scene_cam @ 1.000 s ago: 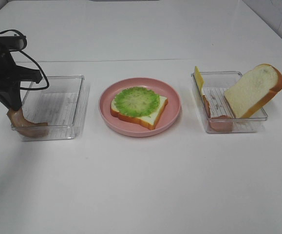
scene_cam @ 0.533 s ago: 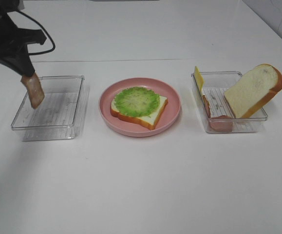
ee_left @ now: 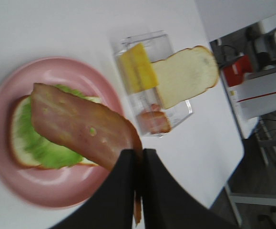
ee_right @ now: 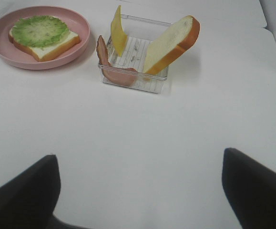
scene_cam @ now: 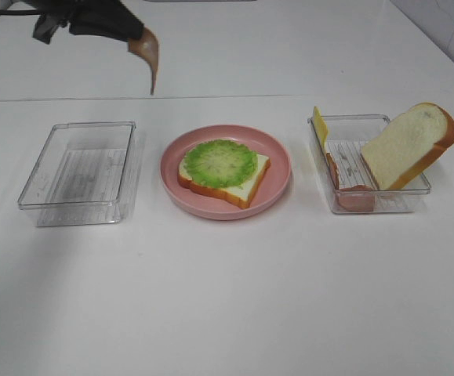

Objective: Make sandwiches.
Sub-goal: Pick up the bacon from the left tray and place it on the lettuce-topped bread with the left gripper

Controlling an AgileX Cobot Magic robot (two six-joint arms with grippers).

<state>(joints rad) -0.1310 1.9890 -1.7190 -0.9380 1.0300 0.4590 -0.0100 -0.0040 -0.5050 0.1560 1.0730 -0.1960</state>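
Note:
In the exterior view my left gripper (scene_cam: 135,34) is raised at the back left, shut on a brown bacon strip (scene_cam: 150,59) that dangles from it. The left wrist view shows the same gripper (ee_left: 138,153) pinching one end of the bacon strip (ee_left: 78,126). Seen from there, the strip hangs over the sandwich. The sandwich (scene_cam: 223,170) is one bread slice topped with green lettuce (scene_cam: 219,161), on the pink plate (scene_cam: 280,153). My right gripper (ee_right: 140,191) is open, high over bare table, with nothing in it.
An empty clear tray (scene_cam: 78,174) sits left of the plate. A clear tray (scene_cam: 383,202) on the right holds yellow cheese (scene_cam: 319,125), reddish ham (scene_cam: 354,197) and a leaning bread slice (scene_cam: 409,145). The table edge runs behind the trays.
My left gripper lifted the bacon strip out of the left tray and carried it up and to the right. The right arm has not moved.

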